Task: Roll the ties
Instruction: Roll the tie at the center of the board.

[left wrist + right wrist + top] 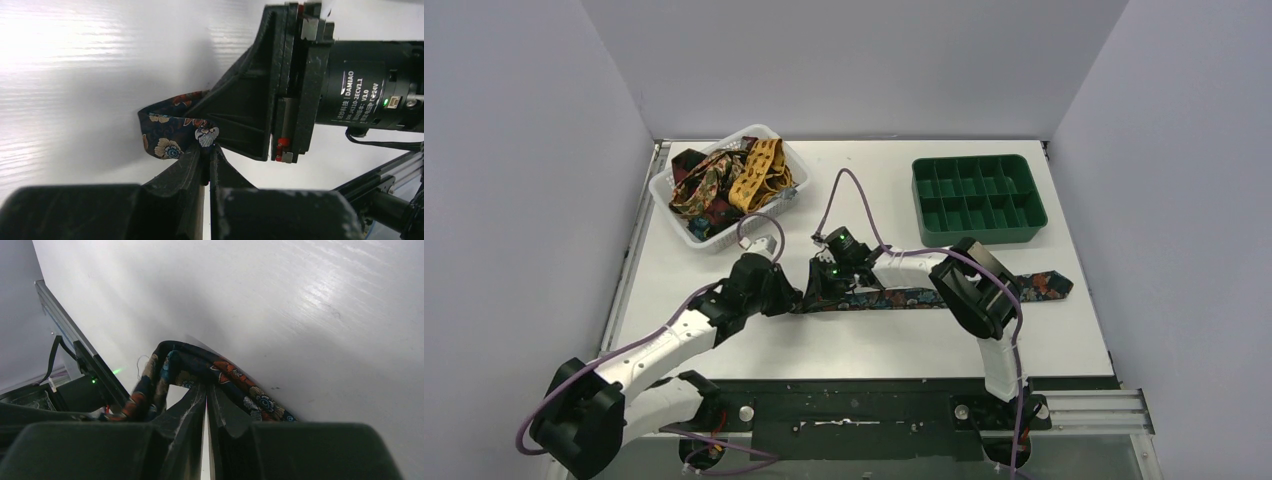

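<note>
**Floral tie** (pixel 894 296): dark, multicoloured flower print. It lies flat on the white table (pixel 864 340), nearer the arm bases than the white basket (pixel 686 228). It runs rightward away from the basket, with its broad pointed end farthest from it. The end nearest the basket is lifted and folded into a loop (pixel 170 131).

**Left gripper** (pixel 802 298): nearer the arm bases than the basket, roughly level with its right edge. Fingers (pixel 192 160) are pressed together, pinching the loop's fold.

**Right gripper** (pixel 822 290): touching or just beside the left one, on the side away from the basket. Fingers (pixel 192 402) are closed tight on the raised fabric (pixel 200 365).

**Other ties**: a tangled heap inside the basket, with a mustard-yellow tie (pixel 759 172) on top, beside dark red and brown ones (pixel 699 190).

**Green compartment tray** (pixel 979 232): well right of the basket, at similar depth.
</note>
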